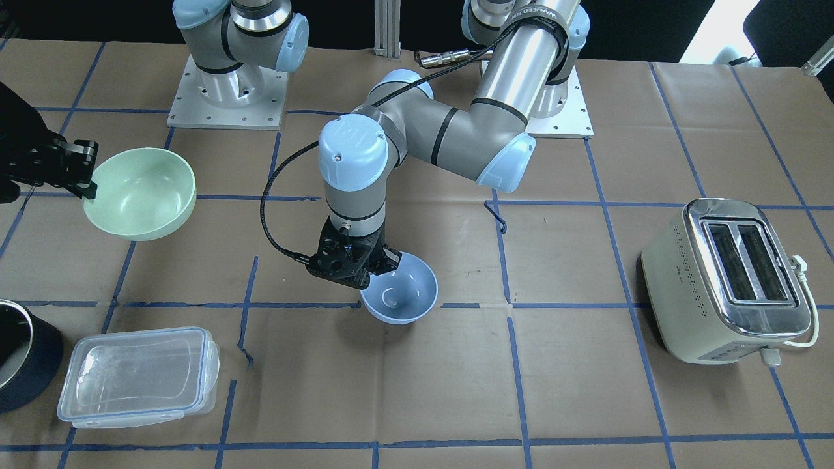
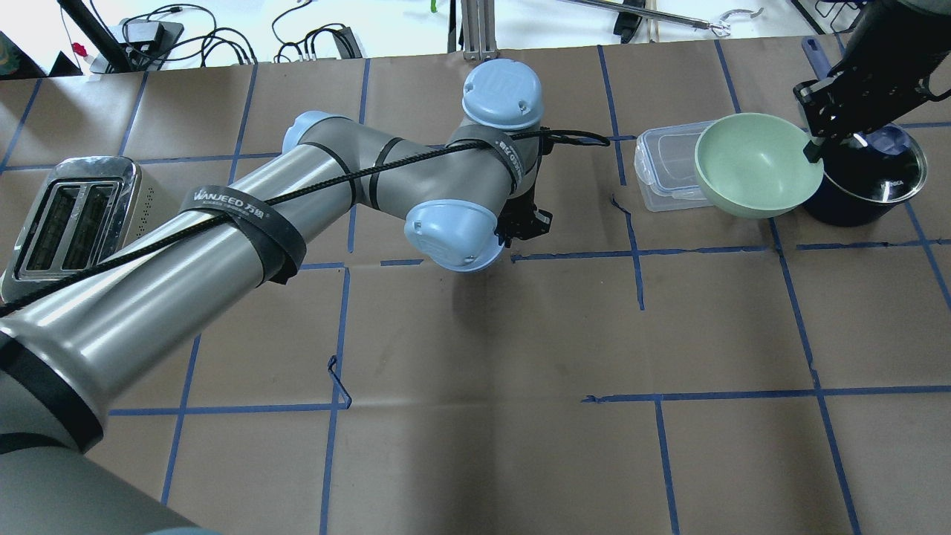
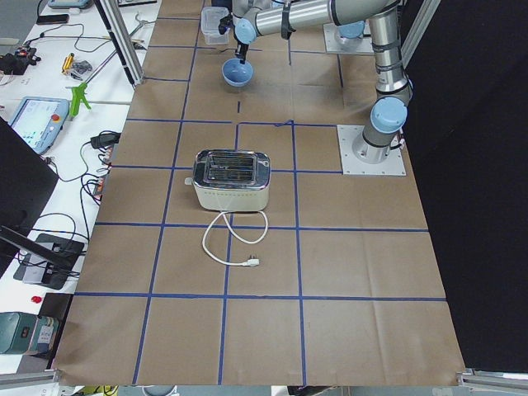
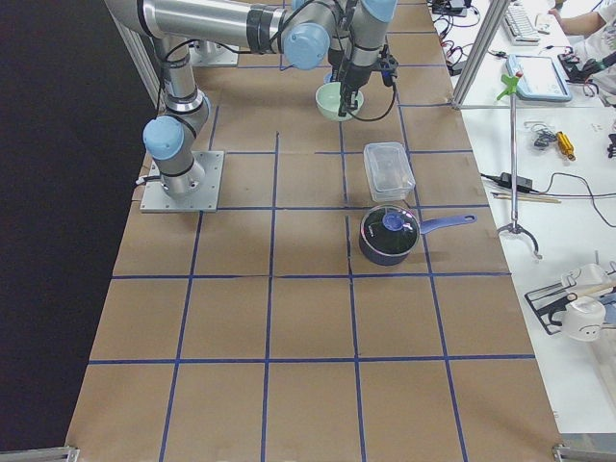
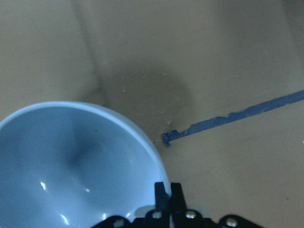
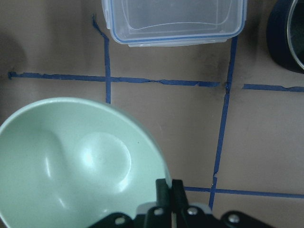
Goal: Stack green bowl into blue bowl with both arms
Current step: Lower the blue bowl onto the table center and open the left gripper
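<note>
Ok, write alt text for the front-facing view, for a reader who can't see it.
The left gripper holds the blue bowl by its rim at centre, while the right gripper holds the green bowl at the view's left edge. A toaster, a clear container and a dark pot stand on the table.

Front camera looks steeply down from across the table (image 1: 586,391); overhead peers forward from behind. Side cameras sit far off at each end. Wrist cameras hug the blue bowl (image 5: 71,161) and green bowl (image 6: 71,161); the front view shares both.
</note>
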`<state>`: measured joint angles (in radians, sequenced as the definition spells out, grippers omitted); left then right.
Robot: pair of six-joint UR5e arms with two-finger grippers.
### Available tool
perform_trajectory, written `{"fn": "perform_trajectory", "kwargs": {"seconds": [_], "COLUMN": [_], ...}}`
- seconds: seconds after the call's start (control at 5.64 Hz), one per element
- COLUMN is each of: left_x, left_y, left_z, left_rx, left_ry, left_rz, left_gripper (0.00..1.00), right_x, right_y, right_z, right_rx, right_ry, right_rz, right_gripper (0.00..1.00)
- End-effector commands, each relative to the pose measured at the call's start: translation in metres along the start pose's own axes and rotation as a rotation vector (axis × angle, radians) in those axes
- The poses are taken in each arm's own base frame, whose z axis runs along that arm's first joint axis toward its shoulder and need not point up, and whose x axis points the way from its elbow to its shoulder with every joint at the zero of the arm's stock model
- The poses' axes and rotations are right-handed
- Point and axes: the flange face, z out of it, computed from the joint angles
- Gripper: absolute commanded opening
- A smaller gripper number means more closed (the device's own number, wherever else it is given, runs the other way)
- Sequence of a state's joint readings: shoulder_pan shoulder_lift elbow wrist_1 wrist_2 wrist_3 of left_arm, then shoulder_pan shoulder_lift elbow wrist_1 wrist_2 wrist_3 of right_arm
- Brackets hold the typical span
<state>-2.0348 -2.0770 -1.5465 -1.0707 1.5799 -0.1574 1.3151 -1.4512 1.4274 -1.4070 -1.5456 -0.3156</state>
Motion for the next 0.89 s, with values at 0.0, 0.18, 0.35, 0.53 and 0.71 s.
{"fn": "perform_trajectory", "kwargs": {"seconds": [0.0,0.18,0.35,0.53,0.71], "left_x": [0.014,0.016,0.019,0.018,0.011], "left_y": [0.002,0.003,0.003,0.002,0.006], "left_z": [0.022,0.031,0.033,0.004,-0.027], "left_rx": [-0.027,-0.042,-0.043,-0.008,0.008], "left_ry": [-0.006,-0.006,-0.003,0.014,0.014], "left_rz": [-0.013,-0.013,-0.013,-0.023,-0.027], "left_gripper": [0.09,0.38,0.97,0.99,0.99], "right_x": [-0.007,-0.006,-0.006,-0.006,-0.006], "right_y": [0.0,0.0,0.0,0.0,0.0], "right_z": [-0.001,0.0,0.001,0.001,0.001], "right_rx": [-0.002,-0.004,-0.006,-0.007,-0.006], "right_ry": [-0.01,-0.007,-0.005,-0.003,-0.005], "right_rz": [-0.006,-0.007,-0.007,-0.007,-0.007], "right_gripper": [0.05,0.05,0.05,0.06,0.06]}}
